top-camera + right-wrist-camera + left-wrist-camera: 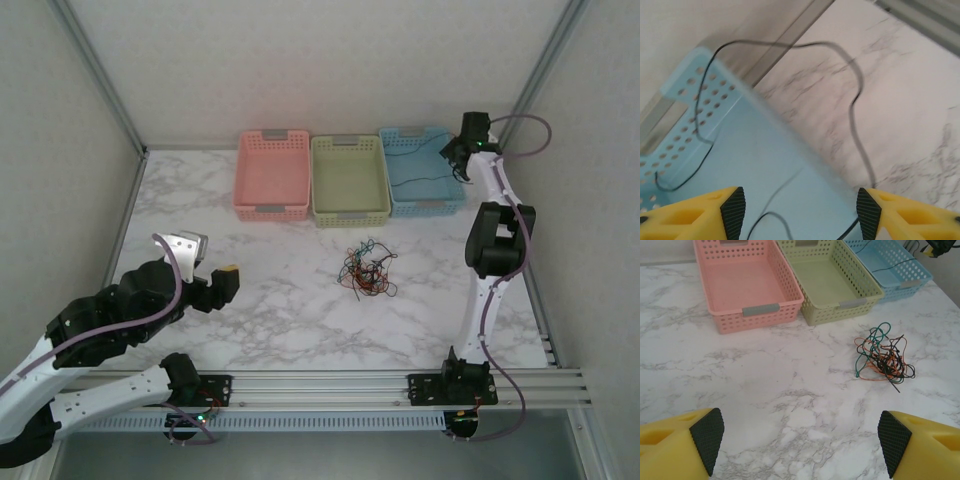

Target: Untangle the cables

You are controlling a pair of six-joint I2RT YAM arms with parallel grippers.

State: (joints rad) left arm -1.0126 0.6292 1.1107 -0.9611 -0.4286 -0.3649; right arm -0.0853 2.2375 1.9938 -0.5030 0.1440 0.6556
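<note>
- Left claw (pixel 800 439): jaws wide apart, gripping nothing, poised over bare table (pixel 765 390).
- Tangled cables (pixel 884 357): 1 heap on the table, well ahead of the left claw and to its right, near the green basket (pixel 827 315).
- Right claw (pixel 801 207): jaws apart, nothing clamped, over a corner of the blue basket (pixel 685 95).
- 1 black cable (pixel 855 100) loops across that basket's rim and runs just beside 1 pad (pixel 869 210).
</note>
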